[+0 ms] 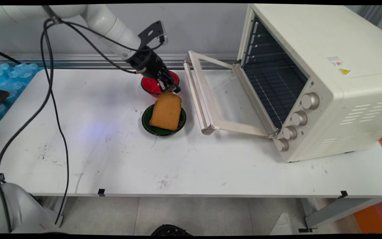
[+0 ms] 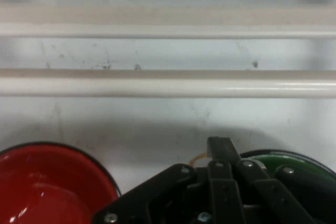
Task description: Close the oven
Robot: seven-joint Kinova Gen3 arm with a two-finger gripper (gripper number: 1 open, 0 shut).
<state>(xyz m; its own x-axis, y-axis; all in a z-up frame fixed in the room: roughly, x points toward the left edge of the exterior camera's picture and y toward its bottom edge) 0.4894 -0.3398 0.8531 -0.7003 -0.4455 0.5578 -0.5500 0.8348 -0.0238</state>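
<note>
A brown slice of toast stands tilted in a dark green bowl near the table's middle. My gripper comes down from the upper left and is shut on the slice's top edge. In the hand view the black fingers are pressed together, with a sliver of toast showing beside them and the green bowl's rim at the right. A red bowl sits just behind the gripper; it also fills the hand view's lower left as the red bowl.
A cream toaster oven stands at the right, its glass door folded down onto the table with the handle close to the green bowl. The door handle bar crosses the hand view. Black cables hang at the left.
</note>
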